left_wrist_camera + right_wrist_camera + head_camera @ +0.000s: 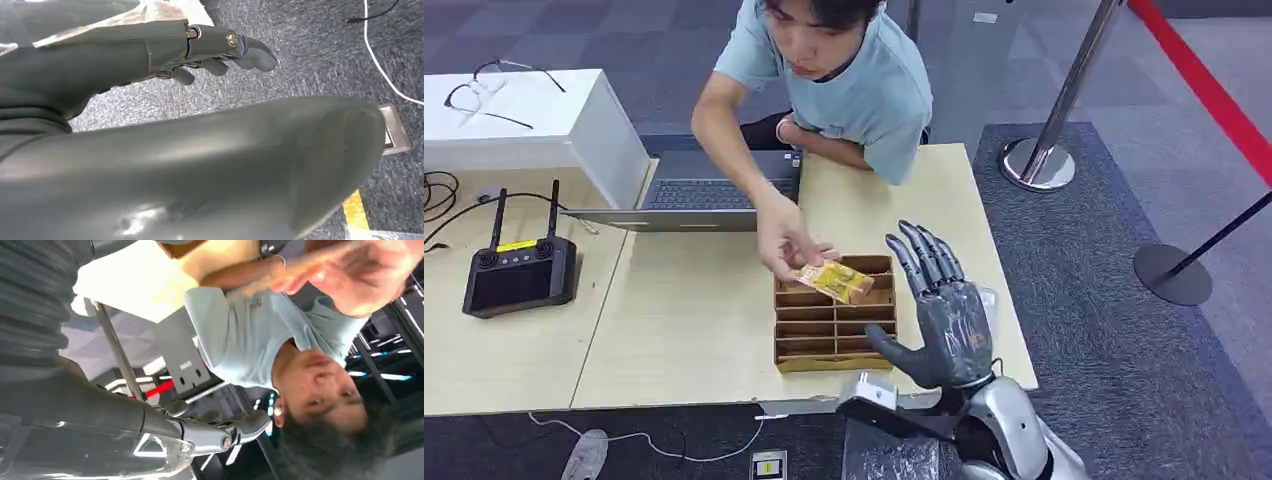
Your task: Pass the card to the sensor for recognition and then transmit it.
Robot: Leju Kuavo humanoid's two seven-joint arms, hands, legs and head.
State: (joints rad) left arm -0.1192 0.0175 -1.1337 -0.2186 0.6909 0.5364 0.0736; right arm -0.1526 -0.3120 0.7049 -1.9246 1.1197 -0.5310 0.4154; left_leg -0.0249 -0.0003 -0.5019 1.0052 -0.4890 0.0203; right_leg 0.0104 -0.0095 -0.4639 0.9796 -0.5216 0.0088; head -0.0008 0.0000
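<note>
A person's hand [782, 240] holds a yellow-orange card [836, 280] over the far end of a brown slotted cardboard box [834, 335] on the wooden table [684, 330]. My right hand [949, 320] stands upright just right of the box, palm toward it, fingers spread and holding nothing, a short gap from the card. In the right wrist view my fingers [220, 432] are extended, and the person's hand [370, 275] is blurred beyond them. My left hand [210, 47] hangs over grey carpet, fingers loosely extended, holding nothing. A small grey camera [874, 390] sits on a bracket at my right wrist.
The person leans over the table's far side. A laptop [714, 190] lies behind the box, a black remote controller [521, 275] at the left, a white box [574, 130] with glasses at the far left. Stanchion bases [1039, 165] [1172, 275] stand on the right.
</note>
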